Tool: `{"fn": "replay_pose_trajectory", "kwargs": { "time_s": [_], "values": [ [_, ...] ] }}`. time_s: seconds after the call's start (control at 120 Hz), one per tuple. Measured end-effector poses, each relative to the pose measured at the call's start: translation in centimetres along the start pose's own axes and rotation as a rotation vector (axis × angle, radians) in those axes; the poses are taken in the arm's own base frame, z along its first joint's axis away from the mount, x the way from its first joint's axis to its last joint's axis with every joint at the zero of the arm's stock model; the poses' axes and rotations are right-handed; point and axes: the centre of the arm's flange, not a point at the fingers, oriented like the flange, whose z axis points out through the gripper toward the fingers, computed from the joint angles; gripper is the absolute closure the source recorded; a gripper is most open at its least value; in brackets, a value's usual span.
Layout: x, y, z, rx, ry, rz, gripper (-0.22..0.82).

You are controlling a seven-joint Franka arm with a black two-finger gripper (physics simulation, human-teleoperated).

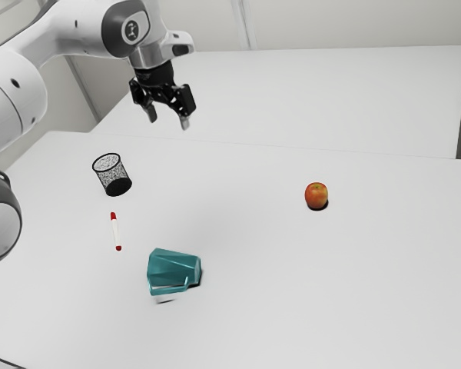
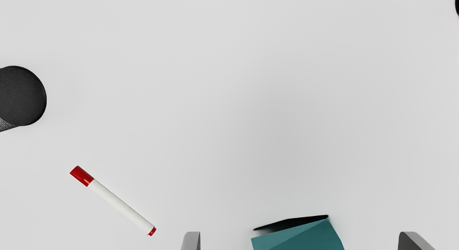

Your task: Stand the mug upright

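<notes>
Bright, diffuse light, white table point(image 1: 253, 238)
Exterior view: dark shadows hug the mug point(image 1: 170, 269) at four o'clock, the apple point(image 1: 316, 194) at five. Wrist view: soft grey shading.

Arm casing point(image 1: 6, 84): white, rounded, with small dark round spots. Joint cover point(image 1: 113, 32): dark grey, bearing a pale circular marking point(image 1: 131, 30). Gripper point(image 1: 168, 120): black, fingertips point(image 1: 185, 123) grey.

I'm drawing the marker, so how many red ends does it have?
2: the long red end, nearer the black mesh cup, and the short red end, nearer the teal mug. Neither is hidden.
</notes>
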Motion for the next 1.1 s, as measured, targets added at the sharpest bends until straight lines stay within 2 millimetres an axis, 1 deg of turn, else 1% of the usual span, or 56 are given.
{"fn": "replay_pose_trajectory", "kwargs": {
  "time_s": [0.158, 0.233, 0.267, 0.325, 0.375, 0.483, 0.675, 0.808, 0.967, 1.1],
  "values": [
    [-0.7, -0.4, -1.2, -0.003, 0.031, 0.001, 0.0],
    [-1.8, -0.7, -1.9, -0.015, 0.033, 0.0, 0.0],
    [-2.2, -0.7, -1.7, -0.02, 0.027, 0.0, 0.0],
    [-3.1, -0.6, 0.0, -0.029, -0.007, 0.005, 0.0],
    [-4.5, -0.8, 1.2, -0.048, -0.031, 0.004, 0.0],
    [-7.6, -1.6, 4.0, -0.12, -0.053, -0.019, 0.0],
    [-11.3, -3.3, 8.8, -0.242, -0.05, -0.094, 0.0],
    [-12.8, -3.8, 11.1, -0.288, -0.031, -0.13, 0.0],
    [-14.2, -5.4, 13.5, -0.337, -0.011, -0.188, 0.0],
    [-15.2, -6.0, 16.3, -0.371, -0.014, -0.224, 0.0]
  ]
}}
